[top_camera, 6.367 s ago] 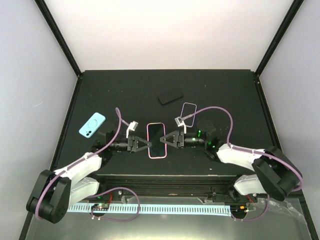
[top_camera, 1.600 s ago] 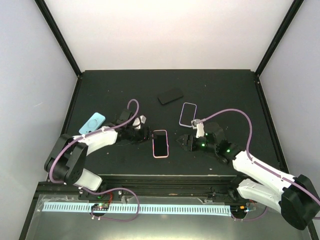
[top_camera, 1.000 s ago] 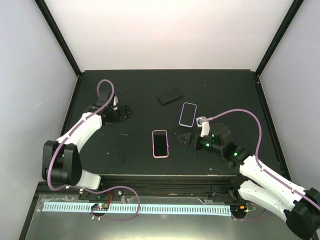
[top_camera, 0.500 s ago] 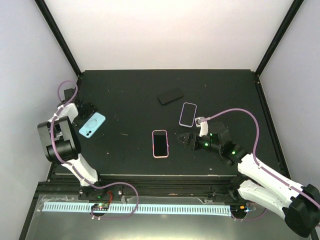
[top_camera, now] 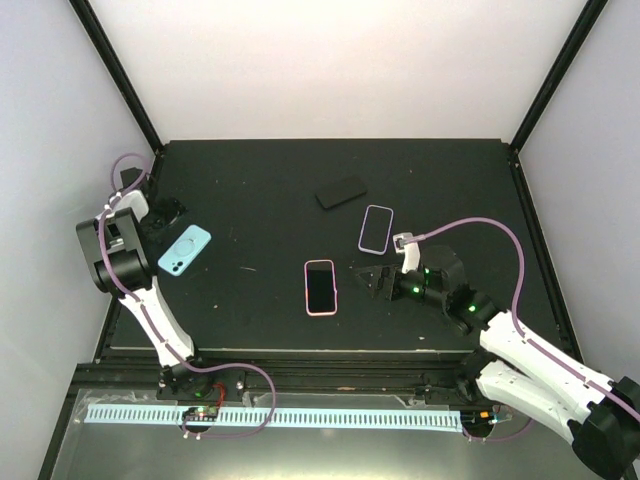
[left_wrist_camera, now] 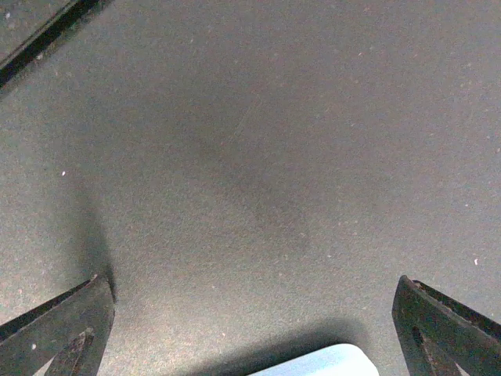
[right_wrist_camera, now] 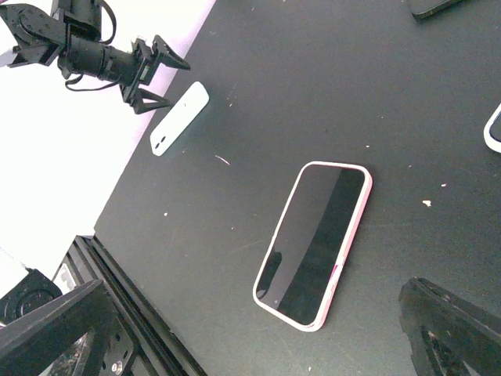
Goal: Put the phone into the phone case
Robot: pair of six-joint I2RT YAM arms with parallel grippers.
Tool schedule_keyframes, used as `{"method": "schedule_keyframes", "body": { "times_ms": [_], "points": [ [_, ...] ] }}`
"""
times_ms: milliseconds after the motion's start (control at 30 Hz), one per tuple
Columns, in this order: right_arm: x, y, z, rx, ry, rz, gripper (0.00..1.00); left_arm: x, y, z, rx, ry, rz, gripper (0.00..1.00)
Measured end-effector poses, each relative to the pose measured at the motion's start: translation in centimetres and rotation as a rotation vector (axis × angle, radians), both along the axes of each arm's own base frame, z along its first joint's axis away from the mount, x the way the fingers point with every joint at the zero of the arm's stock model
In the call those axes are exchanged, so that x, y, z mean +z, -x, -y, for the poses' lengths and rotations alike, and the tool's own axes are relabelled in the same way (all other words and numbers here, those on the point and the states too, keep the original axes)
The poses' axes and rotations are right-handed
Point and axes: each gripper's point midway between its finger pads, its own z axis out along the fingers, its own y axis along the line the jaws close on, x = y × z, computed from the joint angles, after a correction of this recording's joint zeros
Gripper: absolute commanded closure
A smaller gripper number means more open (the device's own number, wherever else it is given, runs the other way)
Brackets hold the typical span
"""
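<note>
Phone (top_camera: 319, 287) is seen framed by the pink case (right_wrist_camera: 286, 314), while left gripper (top_camera: 170, 212) and right gripper (top_camera: 362, 281) are spread wide, nothing grasped.

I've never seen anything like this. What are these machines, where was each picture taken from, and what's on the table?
Two white robot arms, bolted at the table's near edge, each end in a two-fingered end effector. One picture looks down from above; the others come from wrist cameras. On the black table lie a black-screened phone in a pink case, an empty lilac-rimmed clear case, a bare black phone and a light blue case. The left end effector is near the blue case, the right end effector near the pink one; both open, empty.
</note>
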Motion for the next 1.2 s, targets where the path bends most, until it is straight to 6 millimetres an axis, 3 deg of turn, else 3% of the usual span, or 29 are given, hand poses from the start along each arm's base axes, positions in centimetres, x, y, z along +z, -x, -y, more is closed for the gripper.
{"method": "schedule_keyframes", "body": {
  "times_ms": [333, 467, 800, 1200],
  "points": [
    [0.0, 0.0, 0.0, -0.005, -0.006, -0.008, 0.00, -0.3, 1.0, 0.3, -0.014, 0.013, -0.036, 0.01],
    [0.0, 0.0, -0.1, -0.006, -0.015, -0.015, 0.00, -0.3, 2.4, 1.3, -0.021, 0.039, -0.042, 0.01],
    [0.2, 0.2, -0.5, 0.003, -0.053, -0.031, 0.00, -0.5, 5.8, 5.1, -0.064, 0.107, -0.045, 0.03],
    [-0.6, 0.5, -0.5, 0.010, -0.065, -0.060, 0.00, -0.5, 6.0, 11.2, -0.227, 0.070, -0.060, 0.10]
  ]
}}
